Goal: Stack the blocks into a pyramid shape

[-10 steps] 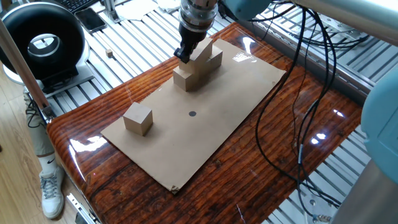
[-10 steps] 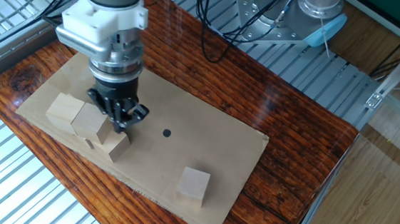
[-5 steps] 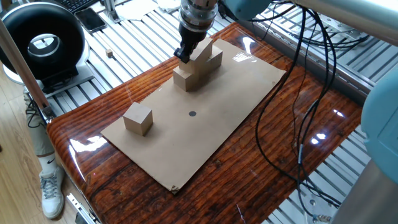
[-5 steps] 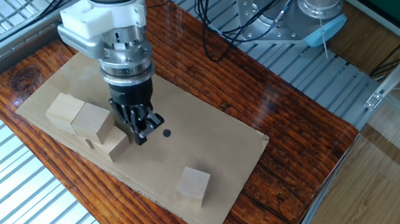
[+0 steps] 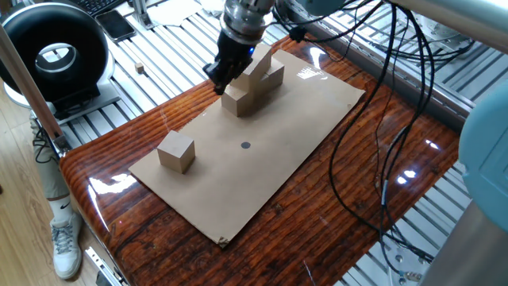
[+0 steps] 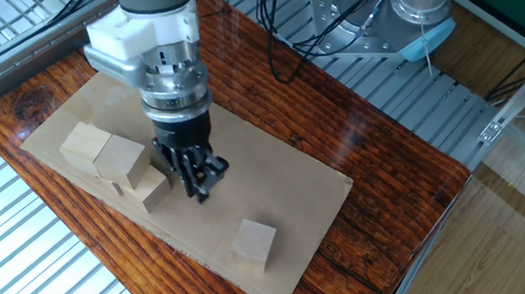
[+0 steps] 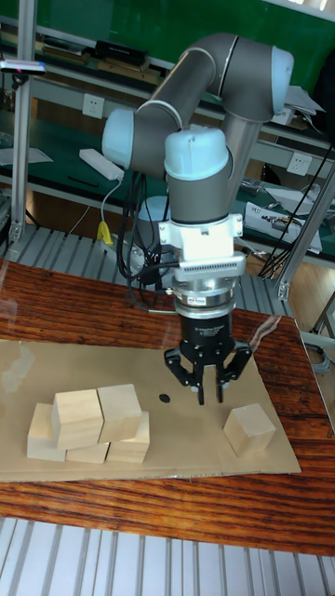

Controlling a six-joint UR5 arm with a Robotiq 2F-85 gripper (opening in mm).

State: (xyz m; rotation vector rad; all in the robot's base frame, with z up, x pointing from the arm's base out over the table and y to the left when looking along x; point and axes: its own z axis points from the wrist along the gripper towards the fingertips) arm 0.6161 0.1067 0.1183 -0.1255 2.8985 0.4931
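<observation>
Five tan blocks form a stepped pile [image 7: 93, 430] on the cardboard mat [image 5: 262, 171], three at the base and two above; the pile also shows in the fixed views [image 5: 255, 82] [image 6: 116, 162]. One more block [image 5: 176, 151] [image 6: 255, 241] [image 7: 249, 428] stands alone on the mat. My gripper [image 7: 211, 393] [image 5: 217, 81] [image 6: 202, 185] hangs well above the mat between the pile and the lone block. It touches neither of them. Its fingers are slightly apart and hold nothing.
A black dot [image 5: 244, 145] marks the mat's middle. A much tinier wooden cube [image 5: 140, 69] lies on the ribbed metal surface, near a round black device [image 5: 55, 54]. Black cables [image 5: 373, 135] trail across the wooden table's right side.
The gripper has left the pile's end and swung out toward the lone block, empty. The blocks have not moved.
</observation>
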